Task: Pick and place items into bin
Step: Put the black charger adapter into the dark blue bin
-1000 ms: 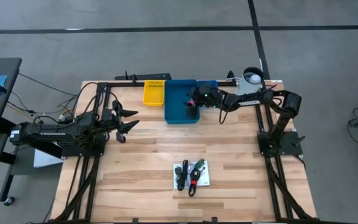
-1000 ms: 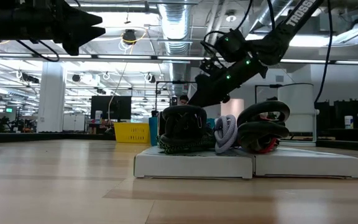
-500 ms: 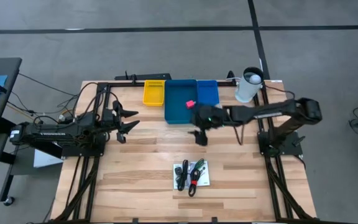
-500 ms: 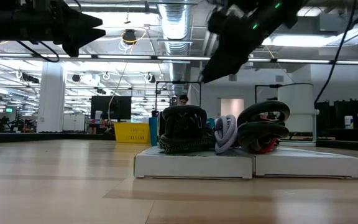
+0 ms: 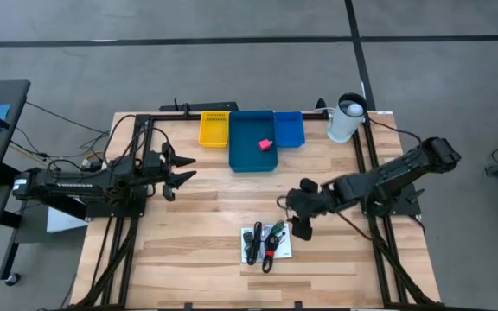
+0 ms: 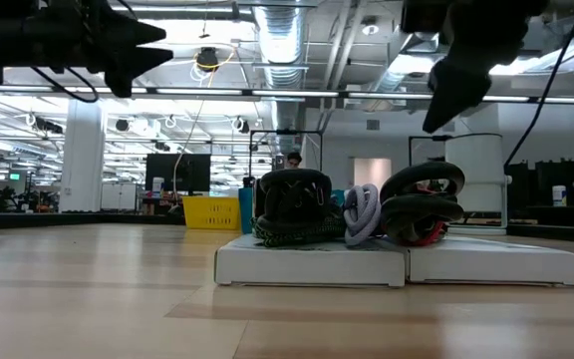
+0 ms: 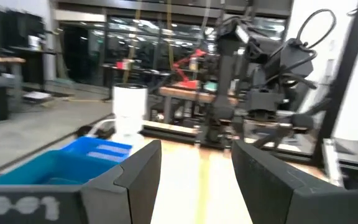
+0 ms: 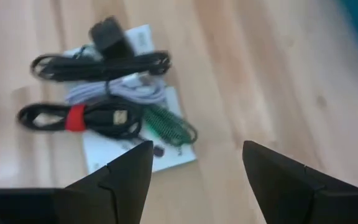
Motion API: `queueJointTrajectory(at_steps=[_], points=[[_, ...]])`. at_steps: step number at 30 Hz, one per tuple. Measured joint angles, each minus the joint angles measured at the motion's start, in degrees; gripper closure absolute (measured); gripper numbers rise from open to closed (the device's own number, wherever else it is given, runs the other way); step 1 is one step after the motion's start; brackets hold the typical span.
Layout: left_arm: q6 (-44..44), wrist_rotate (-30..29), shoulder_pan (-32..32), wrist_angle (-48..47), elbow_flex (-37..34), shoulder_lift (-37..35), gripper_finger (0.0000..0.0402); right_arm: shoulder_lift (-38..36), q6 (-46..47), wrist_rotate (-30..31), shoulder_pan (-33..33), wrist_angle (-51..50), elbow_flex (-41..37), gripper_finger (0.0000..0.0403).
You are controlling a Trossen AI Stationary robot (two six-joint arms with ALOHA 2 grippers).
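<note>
A pile of items (image 5: 266, 242) lies near the table's front middle. Flat white boxes (image 8: 104, 155) are at the bottom, with black cable bundles (image 8: 98, 62), one of them wrapped in a red band, a white cord (image 8: 132, 92) and a green stringy piece (image 8: 166, 124) on top. A pink-red block (image 5: 265, 144) lies inside the blue bin (image 5: 251, 154) at the back. My right gripper (image 5: 301, 226) hangs open just right of the pile and above it, pointing steeply down. My left gripper (image 5: 181, 169) stands open at the table's left, held high and about level.
A yellow bin (image 5: 214, 128) stands left of the blue bin, and a smaller blue tray (image 5: 289, 128) stands to its right. A white cylinder (image 5: 346, 117) is at the back right corner. Bare wood lies between the bins and the pile.
My right gripper has swung from inside the blue bin toward the table's near edge and now hangs beside the pile. It has risen a little and tipped. The pink-red block stays in the bin. The pile has not moved.
</note>
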Motion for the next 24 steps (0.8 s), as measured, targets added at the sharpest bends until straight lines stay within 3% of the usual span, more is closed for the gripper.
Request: queueJointTrajectory(at_steps=[4, 13, 21, 24], points=[[-0.2, 0.6, -1.2, 1.3, 1.8, 4.9, 0.0216, 0.3, 2.4, 10.7, 4.6, -2.0, 0.0, 0.0158], [-2.5, -4.1, -5.4, 3.8, 6.8, 22.7, 0.0216, 0.3, 2.5, 28.1, 9.0, -6.5, 0.0, 0.0158], [-6.9, -4.4, -5.3, 5.4, 8.9, 35.4, 0.0216, -0.1, 2.5, 32.6, 8.3, -10.9, 0.0, 0.0158], [-9.8, -1.0, -5.9, 5.5, 10.2, 39.5, 0.0216, -0.1, 2.6, 33.8, 8.0, -12.1, 0.0, 0.0158]])
